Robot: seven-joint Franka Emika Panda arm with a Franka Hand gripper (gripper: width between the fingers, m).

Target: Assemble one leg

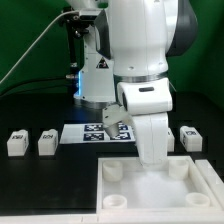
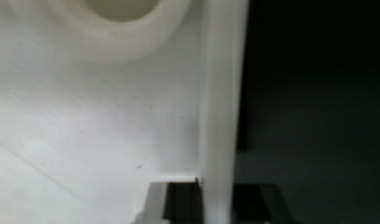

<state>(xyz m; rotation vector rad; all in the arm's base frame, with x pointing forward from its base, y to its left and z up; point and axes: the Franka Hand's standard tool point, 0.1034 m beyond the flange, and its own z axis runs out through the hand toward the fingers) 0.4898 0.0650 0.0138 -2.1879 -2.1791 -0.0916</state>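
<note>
Four legs show in the exterior view, small white posts with tags lying on the black table: two at the exterior view's left (image 1: 15, 142) (image 1: 46, 142) and two at its right (image 1: 190, 137). No leg is in the gripper. My gripper (image 1: 152, 158) is lowered onto the far edge of the large white top (image 1: 200, 185); its fingers are hidden behind the hand there. In the wrist view the gripper (image 2: 219, 186) straddles the top's upright rim wall (image 2: 219, 110), one dark finger (image 2: 178, 202) on each side, pressed against it. A round corner socket (image 2: 125, 12) lies beyond.
The marker board (image 1: 92, 132) lies on the table behind the top, partly covered by the arm. The top's other round sockets (image 1: 115, 172) (image 1: 116, 202) stand at its corners. A dark stand and cable rise at the back (image 1: 70, 50).
</note>
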